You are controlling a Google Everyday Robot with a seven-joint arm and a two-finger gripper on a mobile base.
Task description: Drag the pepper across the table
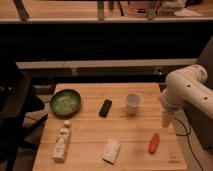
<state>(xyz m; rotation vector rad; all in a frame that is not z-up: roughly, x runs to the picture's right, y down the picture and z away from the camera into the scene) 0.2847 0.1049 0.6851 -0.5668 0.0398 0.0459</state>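
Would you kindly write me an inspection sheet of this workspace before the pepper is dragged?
Surface: light wooden plank table, square, carrying six items.
Job's things: pepper lies near the front right corner, apart from everything else.
Clutter: green bowl back left; black rectangular object mid-table; white cup upright beside it; white bottle lying front left; white packet front centre.
Grippers: end effector hangs at the table's right edge, behind the pepper, not touching it.
Cables: what looks like a dark cable right of the table.
Surroundings: dark furniture on the left; a dark wall behind.
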